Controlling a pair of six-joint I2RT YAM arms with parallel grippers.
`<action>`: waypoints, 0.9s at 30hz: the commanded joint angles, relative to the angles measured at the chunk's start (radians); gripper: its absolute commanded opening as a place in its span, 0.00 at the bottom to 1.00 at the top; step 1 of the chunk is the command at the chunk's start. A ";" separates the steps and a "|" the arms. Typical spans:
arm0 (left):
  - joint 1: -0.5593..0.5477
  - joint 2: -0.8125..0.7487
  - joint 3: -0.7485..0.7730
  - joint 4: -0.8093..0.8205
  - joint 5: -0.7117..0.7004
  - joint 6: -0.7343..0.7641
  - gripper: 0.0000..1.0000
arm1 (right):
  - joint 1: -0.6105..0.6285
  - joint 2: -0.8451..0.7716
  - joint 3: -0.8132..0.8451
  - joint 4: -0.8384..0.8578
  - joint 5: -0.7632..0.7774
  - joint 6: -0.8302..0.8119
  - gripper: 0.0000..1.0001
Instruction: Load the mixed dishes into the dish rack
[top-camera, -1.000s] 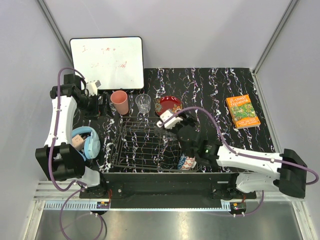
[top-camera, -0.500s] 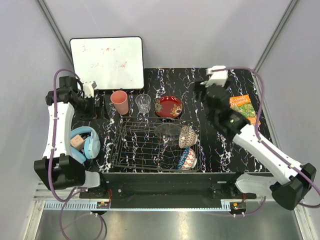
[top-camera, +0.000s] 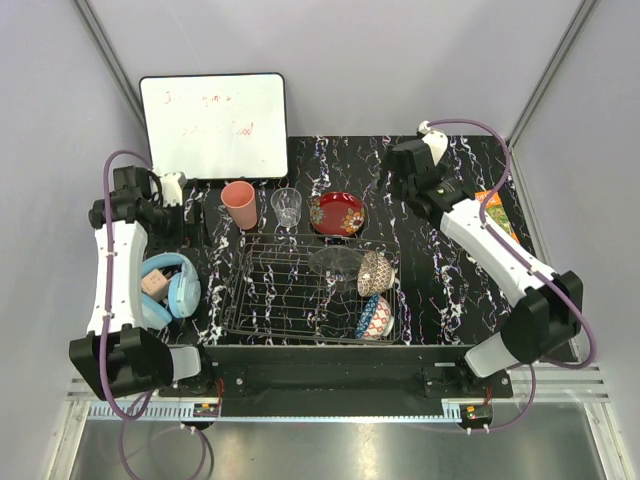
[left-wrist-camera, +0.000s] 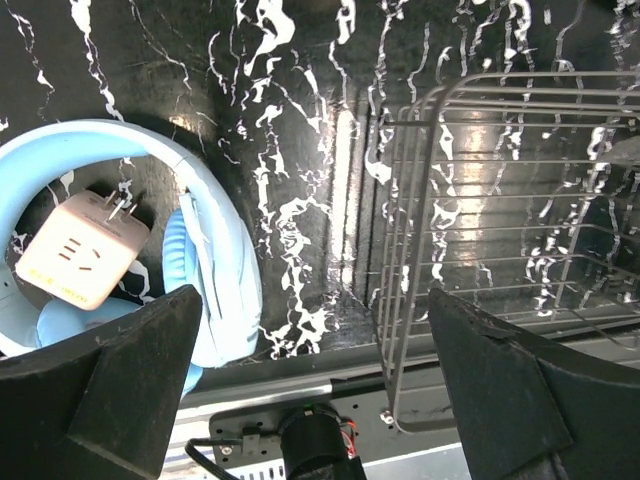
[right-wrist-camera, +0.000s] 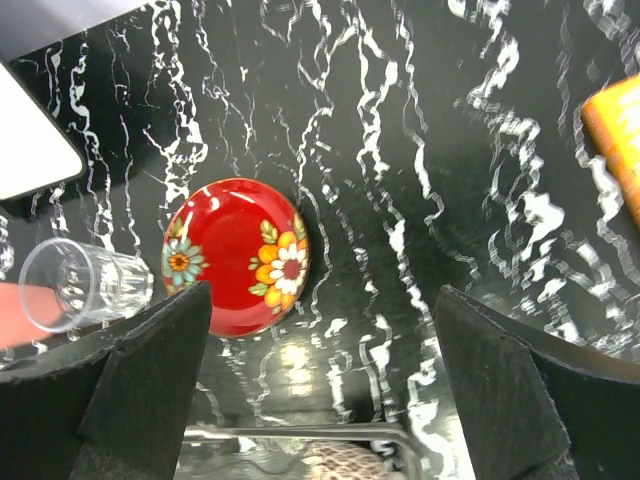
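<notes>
The dish rack (top-camera: 300, 290) holds the clear glass bowl (top-camera: 335, 262), the beige speckled bowl (top-camera: 375, 272) on edge and the blue patterned bowl (top-camera: 375, 318). Behind the rack stand the salmon-pink cup (top-camera: 238, 205), the glass tumbler (top-camera: 287, 207) and the red patterned plate (top-camera: 337, 213). My right gripper (top-camera: 403, 180) is open and empty, raised behind and right of the plate (right-wrist-camera: 237, 255); the tumbler (right-wrist-camera: 85, 285) shows in its view. My left gripper (top-camera: 197, 218) is open and empty, left of the rack (left-wrist-camera: 480, 230).
Light-blue headphones (top-camera: 170, 285) with a white plug cube (left-wrist-camera: 80, 250) lie left of the rack. A white board (top-camera: 213, 125) stands at the back left. An orange book (top-camera: 495, 215) lies at the right, partly under my right arm.
My right arm has lifted from over the rack and swung to the back right; the beige bowl now rests in the rack. My left arm has drawn slightly left.
</notes>
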 joint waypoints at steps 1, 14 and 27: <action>0.028 -0.047 -0.053 0.101 0.008 0.049 0.99 | -0.014 0.062 0.094 -0.077 -0.036 0.179 1.00; 0.180 0.011 -0.093 0.168 0.163 0.116 0.99 | -0.012 0.158 0.119 -0.103 -0.025 0.332 1.00; 0.203 0.031 -0.131 0.204 0.214 0.126 0.99 | -0.014 0.256 0.185 -0.163 -0.037 0.362 1.00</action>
